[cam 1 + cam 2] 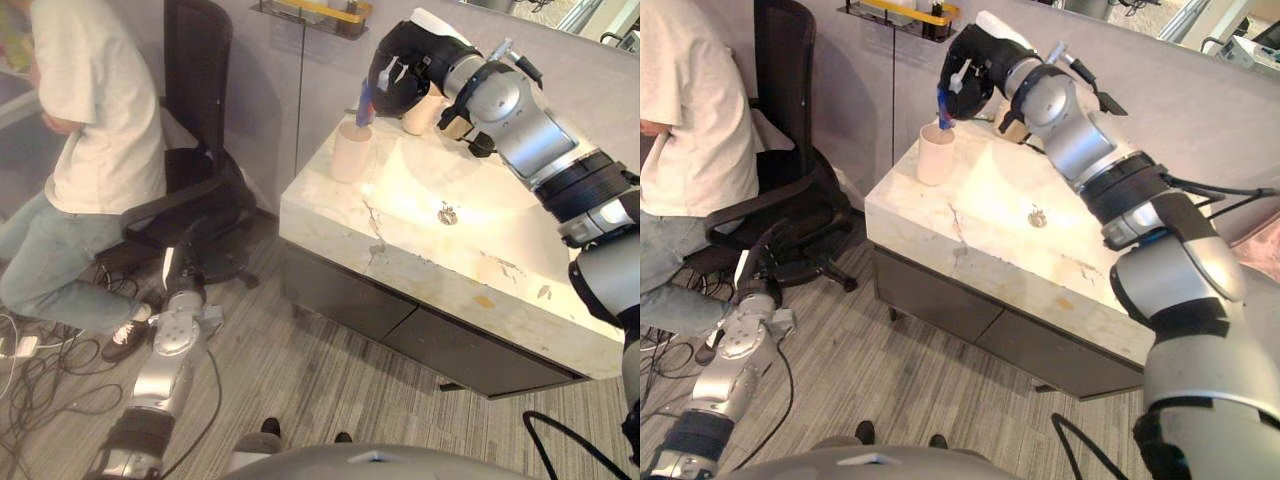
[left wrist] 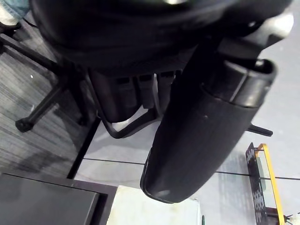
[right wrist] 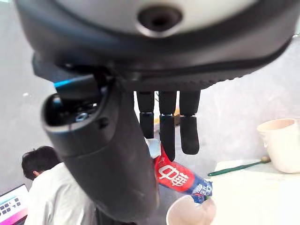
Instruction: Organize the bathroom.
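Note:
My right hand reaches over the back left corner of the marble sink counter. It is shut on a red and blue toothpaste tube, pinched between thumb and fingers. The tube's lower end dips into the mouth of a beige cup that stands upright on that corner. In the right wrist view the cup's rim sits just under the tube. My left hand is held out in the air beside the office chair, fingers relaxed and holding nothing.
A second beige cup stands behind my right hand, a green toothbrush lying by it. A wall shelf hangs above the counter. A person sits on a black office chair at left. Dark cabinet under the sink.

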### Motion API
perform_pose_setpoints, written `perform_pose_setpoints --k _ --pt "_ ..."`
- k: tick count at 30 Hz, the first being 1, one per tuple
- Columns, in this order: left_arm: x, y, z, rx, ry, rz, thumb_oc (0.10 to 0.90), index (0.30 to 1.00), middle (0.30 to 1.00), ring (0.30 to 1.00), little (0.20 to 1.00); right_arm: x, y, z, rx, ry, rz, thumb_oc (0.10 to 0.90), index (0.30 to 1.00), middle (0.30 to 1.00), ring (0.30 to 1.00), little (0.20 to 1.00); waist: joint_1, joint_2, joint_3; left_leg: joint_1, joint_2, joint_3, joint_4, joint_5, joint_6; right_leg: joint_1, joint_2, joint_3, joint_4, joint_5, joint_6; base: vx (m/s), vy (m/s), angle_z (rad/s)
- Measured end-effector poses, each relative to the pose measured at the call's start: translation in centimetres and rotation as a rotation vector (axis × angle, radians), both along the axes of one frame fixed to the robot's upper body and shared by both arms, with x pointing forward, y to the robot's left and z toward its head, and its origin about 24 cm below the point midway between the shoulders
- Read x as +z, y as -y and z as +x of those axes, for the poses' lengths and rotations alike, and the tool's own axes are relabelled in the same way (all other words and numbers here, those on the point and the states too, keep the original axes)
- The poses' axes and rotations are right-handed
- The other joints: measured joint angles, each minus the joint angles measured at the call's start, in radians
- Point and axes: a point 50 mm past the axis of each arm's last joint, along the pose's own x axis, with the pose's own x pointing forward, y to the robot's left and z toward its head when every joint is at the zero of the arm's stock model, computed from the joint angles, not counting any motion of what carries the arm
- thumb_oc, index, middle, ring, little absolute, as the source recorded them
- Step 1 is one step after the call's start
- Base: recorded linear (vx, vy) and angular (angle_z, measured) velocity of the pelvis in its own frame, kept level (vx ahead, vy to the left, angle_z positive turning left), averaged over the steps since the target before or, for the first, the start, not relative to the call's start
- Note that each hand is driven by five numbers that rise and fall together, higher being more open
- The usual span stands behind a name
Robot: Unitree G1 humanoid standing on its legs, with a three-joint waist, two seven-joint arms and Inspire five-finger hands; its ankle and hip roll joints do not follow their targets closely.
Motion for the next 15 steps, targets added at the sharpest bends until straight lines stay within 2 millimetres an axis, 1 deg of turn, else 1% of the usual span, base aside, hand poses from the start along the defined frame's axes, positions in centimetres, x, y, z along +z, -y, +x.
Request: perform_pose_setpoints --k 6,11,15 --pt "0.03 0.04 0.04 0.011 0.001 0.002 0.800 0.900 0.900 0.900 0.900 -0.64 -0.01 0.00 0.020 -0.093 -0.025 0.400 0.300 0.300 0.300 0.300 -0.005 0.002 -0.005 -0.001 0.000 0.003 0.000 0.000 0.000 -0.002 0.000 0.001 0.000 0.000 0.000 0.00 0.000 0.00" --pt "-0.29 0.74 0.01 -0.007 -0.013 0.005 0.800 0.900 0.900 0.900 0.900 -0.81 -0.03 0.03 0.019 -0.096 -0.027 0.400 0.300 0.300 0.300 0.300 -0.009 0.002 -0.018 -0.001 0.000 0.003 0.000 0.000 0.000 -0.002 -0.001 0.001 0.000 0.000 0.000 0.00 0.000 0.00" --pt "-0.32 0.82 0.00 -0.010 -0.015 0.004 0.800 0.900 0.900 0.900 0.900 -0.79 0.09 0.09 0.014 -0.086 -0.024 0.400 0.300 0.300 0.300 0.300 -0.011 0.002 -0.020 -0.001 0.000 0.003 0.000 0.000 0.000 -0.002 -0.001 0.002 0.000 0.000 0.000 0.00 0.000 0.00"
